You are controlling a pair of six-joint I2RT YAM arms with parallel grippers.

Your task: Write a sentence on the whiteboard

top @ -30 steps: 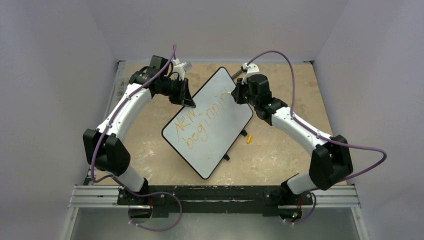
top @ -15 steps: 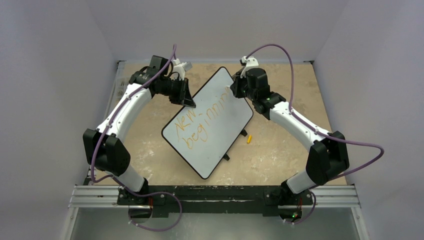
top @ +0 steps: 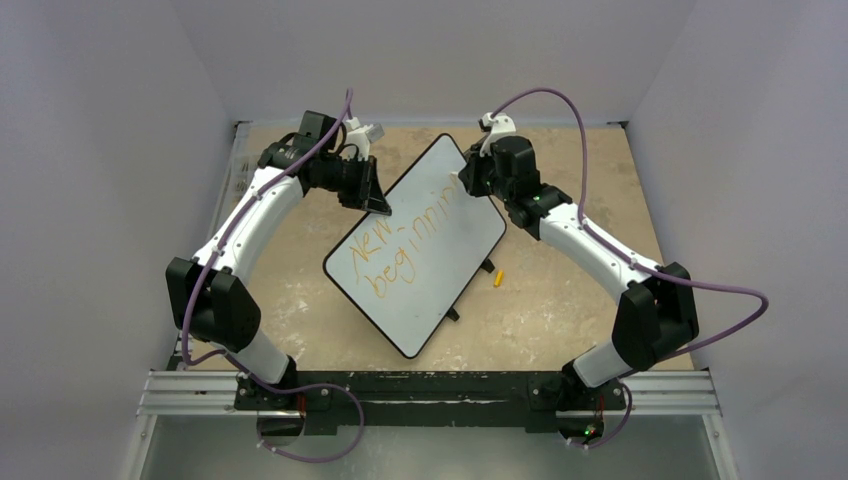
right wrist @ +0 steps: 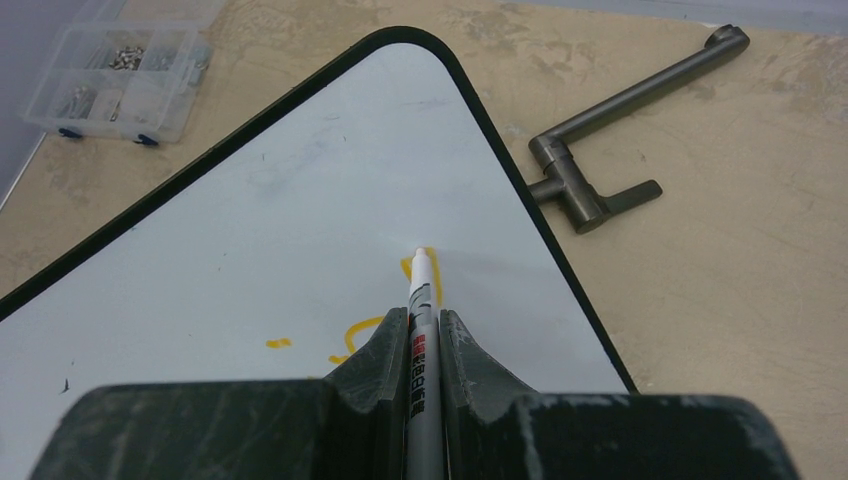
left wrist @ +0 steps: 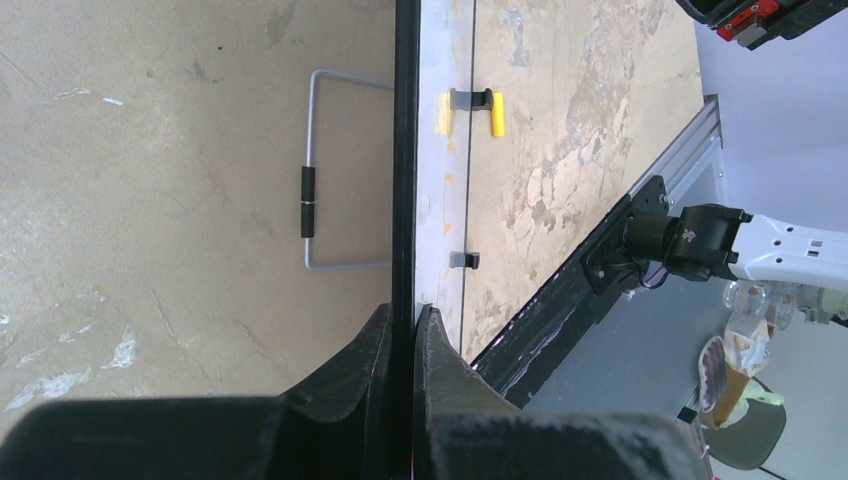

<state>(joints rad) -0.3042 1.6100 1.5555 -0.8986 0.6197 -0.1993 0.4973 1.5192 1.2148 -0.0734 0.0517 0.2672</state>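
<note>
We see whiteboard (top: 420, 250) lying askew mid-worktop (top: 560, 310). Sentence (top: 400, 245), "New beginnin", is legible from top only. Left wrist view alone shows left fingers (left wrist: 372, 345) pinched on board's black rim. Right wrist view shows right fingers (right wrist: 390, 345) clamping marker (right wrist: 422, 290), tip at orange stroke.

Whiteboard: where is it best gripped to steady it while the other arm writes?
The thin black rim at its left edge, approached edge-on from outside, fingers on either face. The whiteboard is flat and too wide to span; the left gripper clamps it this way.
</note>
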